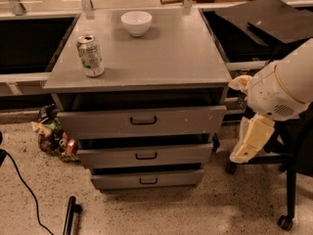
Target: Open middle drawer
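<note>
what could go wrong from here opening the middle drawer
1. The gripper hangs right of the cabinet, away from the middle drawer; swinging in, it might clip the top drawer at its corner.
2. The three handles look alike and sit stacked closely, so it could grab the bottom drawer instead.
3. A hard tug might topple the can.

Dim, warm overhead light, as I saw it.
A pale sheen lay on the bench top (166,53) toward its far edge; deep shadow sat under its front edge and above the middle drawer (107,157); the gripper (250,142) hung off the right edge, lit cream against dark.
</note>
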Robot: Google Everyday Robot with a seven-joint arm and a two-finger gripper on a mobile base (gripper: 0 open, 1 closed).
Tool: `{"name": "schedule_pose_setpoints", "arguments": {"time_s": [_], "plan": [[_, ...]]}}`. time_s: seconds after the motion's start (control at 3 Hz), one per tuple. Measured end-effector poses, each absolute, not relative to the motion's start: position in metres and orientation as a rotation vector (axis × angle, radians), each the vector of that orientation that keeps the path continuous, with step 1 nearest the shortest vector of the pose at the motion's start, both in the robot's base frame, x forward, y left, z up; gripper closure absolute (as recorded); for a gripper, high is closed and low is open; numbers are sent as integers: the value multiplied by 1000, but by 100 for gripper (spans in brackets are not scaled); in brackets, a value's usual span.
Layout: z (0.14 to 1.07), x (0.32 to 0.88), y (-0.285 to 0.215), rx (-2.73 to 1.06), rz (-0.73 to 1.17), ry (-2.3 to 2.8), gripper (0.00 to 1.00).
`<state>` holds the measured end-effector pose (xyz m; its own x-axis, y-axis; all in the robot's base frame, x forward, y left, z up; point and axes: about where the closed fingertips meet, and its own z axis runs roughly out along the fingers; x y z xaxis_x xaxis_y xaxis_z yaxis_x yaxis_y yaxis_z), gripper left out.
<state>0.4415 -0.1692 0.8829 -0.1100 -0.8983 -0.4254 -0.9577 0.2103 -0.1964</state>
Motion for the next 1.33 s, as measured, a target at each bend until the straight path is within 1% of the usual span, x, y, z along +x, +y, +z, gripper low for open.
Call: {"name": "schedule_pose_setpoints", "arguments": {"time_s": [0.33,0.67,1.33], "plan": [[883,441,-169,-1717,175,2039,0],[863,444,-160,-1754,215,1987,0],[755,458,-106,-1905,355,1766,0]]}}
